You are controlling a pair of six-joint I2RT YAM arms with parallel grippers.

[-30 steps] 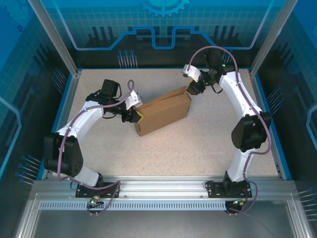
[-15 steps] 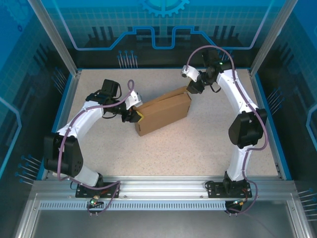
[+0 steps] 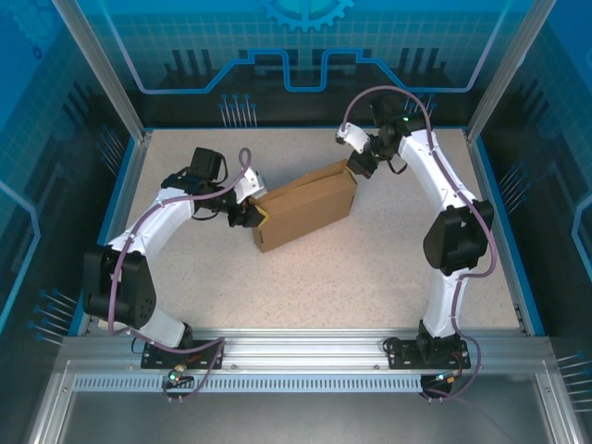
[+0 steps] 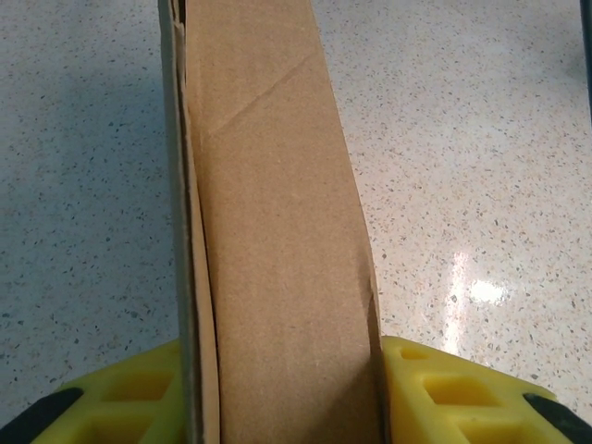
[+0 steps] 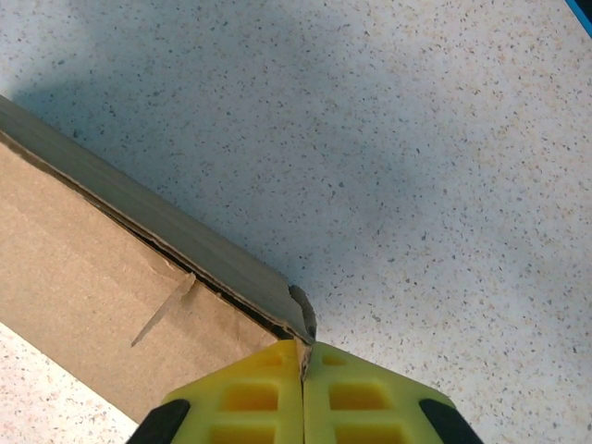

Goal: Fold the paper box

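The paper box (image 3: 305,207) is a brown cardboard box lying closed on the table's middle, slanting from near left to far right. My left gripper (image 3: 252,215) is shut on its left end. In the left wrist view the box (image 4: 268,185) fills the gap between the yellow fingers (image 4: 462,398), which press on both of its sides. My right gripper (image 3: 352,166) is at the box's far right corner. In the right wrist view its fingers (image 5: 240,398) are shut together on the thin cardboard corner of the box (image 5: 74,268), with the gripper (image 5: 303,356) pinching that edge.
The speckled table (image 3: 370,268) stretches open in front of and to the right of the box. A blue raised rim (image 3: 513,240) borders the table, and aluminium posts (image 3: 97,65) stand at the back corners.
My right gripper's jaws have closed onto the box's far right corner, and the right arm's elbow has shifted slightly left. The left arm and box have not moved.
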